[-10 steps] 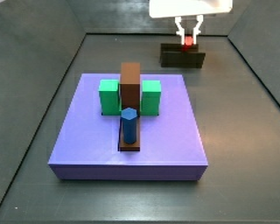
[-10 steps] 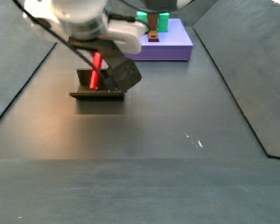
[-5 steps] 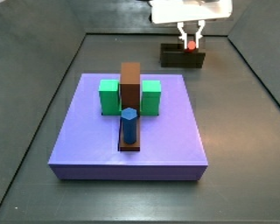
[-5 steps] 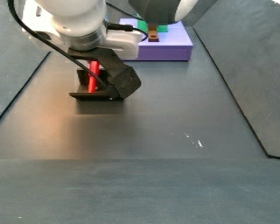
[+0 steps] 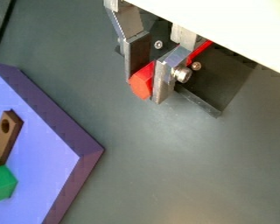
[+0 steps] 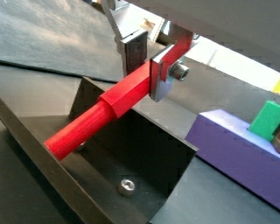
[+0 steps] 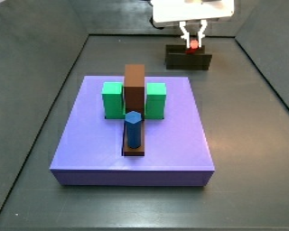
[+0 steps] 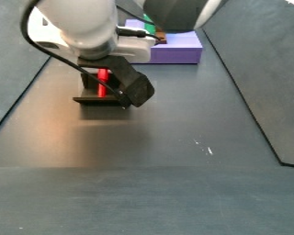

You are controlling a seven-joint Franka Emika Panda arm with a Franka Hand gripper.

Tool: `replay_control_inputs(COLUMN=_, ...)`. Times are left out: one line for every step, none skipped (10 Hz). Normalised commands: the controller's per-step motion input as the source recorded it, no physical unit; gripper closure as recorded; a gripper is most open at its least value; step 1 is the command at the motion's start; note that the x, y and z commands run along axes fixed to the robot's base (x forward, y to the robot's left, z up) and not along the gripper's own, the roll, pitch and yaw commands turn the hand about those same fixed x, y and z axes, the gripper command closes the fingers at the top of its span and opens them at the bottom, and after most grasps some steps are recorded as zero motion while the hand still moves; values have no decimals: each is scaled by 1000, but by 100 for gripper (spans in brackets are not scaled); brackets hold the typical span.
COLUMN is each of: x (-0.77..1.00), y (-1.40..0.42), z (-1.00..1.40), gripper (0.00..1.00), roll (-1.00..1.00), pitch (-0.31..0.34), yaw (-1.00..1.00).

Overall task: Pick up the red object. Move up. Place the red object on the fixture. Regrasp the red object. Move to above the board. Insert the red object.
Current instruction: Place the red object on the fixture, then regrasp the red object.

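The gripper [image 6: 150, 66] hangs over the dark olive-black fixture [image 7: 188, 60], jaws clamped on the small bright red peg [image 6: 98, 115]. Bare dark worktop [image 8: 175, 128] separates it from the lavender-purple board [image 7: 135, 144].

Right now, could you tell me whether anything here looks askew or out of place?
Only the red object: it leans at a slant in the fixture instead of upright, with the gripper closed on its upper end.

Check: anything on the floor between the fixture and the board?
Nothing: in a side view the dark floor between the fixture and the board is bare. The hand holds the red object over the fixture.
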Motion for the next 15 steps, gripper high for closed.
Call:
replay_control_inputs(x=0, y=0, z=0, gripper=100, roll=0, pitch=0, yaw=71)
replay_control_inputs(x=0, y=-23, z=0, gripper=100, roll=66, pitch=0, yaw=43)
replay_control_inputs(x=0, y=0, z=0, gripper=100, roll=0, pitch=0, yaw=0)
replay_control_inputs(x=0, y=0, z=0, gripper=0, roll=0, pitch=0, yaw=0)
replay_control_inputs(x=0, y=0, z=0, gripper=0, roll=-6, pitch=0, yaw=0)
replay_control_inputs(x=-97, y=311, z=0, gripper=0, roll=-143, pitch=0, yaw=-51)
replay_control_inputs(x=11, y=357, z=0, gripper=0, roll=-114, pitch=-63, yaw=391)
replay_control_inputs(x=-606, y=111, z=-400, gripper=0, roll=0, pitch=-709, yaw=66)
replay_control_inputs(x=-323, y=103, z=166, gripper=0, roll=0, pitch=-1000, yaw=117)
replay_control_inputs(x=-260, y=146, z=389, gripper=0, roll=431, pitch=-1000, yaw=166)
replay_control_inputs(x=-106, y=143, z=466, gripper=0, roll=711, pitch=-154, yaw=254)
replay_control_inputs(x=0, y=166, z=420, gripper=0, roll=766, pitch=69, yaw=297)
replay_control_inputs(x=0, y=80, z=457, gripper=0, roll=843, pitch=211, yaw=389)
replay_control_inputs(x=83, y=46, z=389, gripper=0, roll=866, pitch=514, yaw=511)
replay_control_inputs(x=109, y=37, z=237, gripper=0, roll=986, pitch=614, yaw=531)
